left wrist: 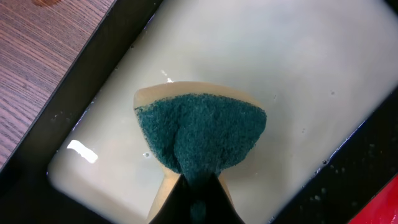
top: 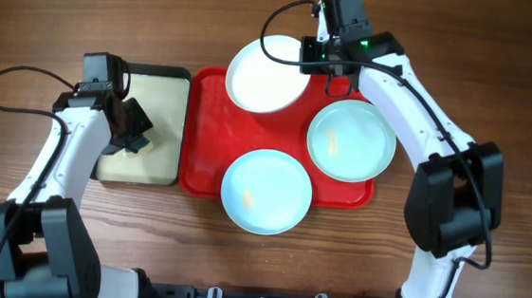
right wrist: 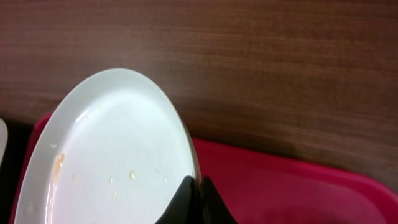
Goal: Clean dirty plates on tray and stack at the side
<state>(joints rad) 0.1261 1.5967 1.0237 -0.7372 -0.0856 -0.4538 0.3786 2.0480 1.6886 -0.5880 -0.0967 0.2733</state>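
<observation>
My right fingers [right wrist: 181, 205] are pressed together on the far right rim of the round white plastic plate [right wrist: 118, 162]. The plate looks tipped, its held edge raised, and its orange-smeared face is open toward the left. It sits at the far left corner of the large red rectangular plastic tray [top: 205, 135], overhanging the tray's far rim above the wooden tabletop [top: 500, 72].

My left fingers [left wrist: 221, 208] are clamped on a yellow sponge with a green scouring face [left wrist: 205, 134]. They hold it over the cream inside of the small black-rimmed tray [left wrist: 311, 62], which stands just left of the red tray. I cannot tell whether the sponge touches the cream surface.

From the sponge, the white plate lies to the right and a little farther off, with a strip of bare red tray between. I judge that my left arm must stay where it is, while my right sets the plate down on the red tray and lets go.

The two pale aqua round plastic plates, one on the right [top: 350, 139] and one near [top: 265, 191], lie flat on the tray, each with an orange speck.
</observation>
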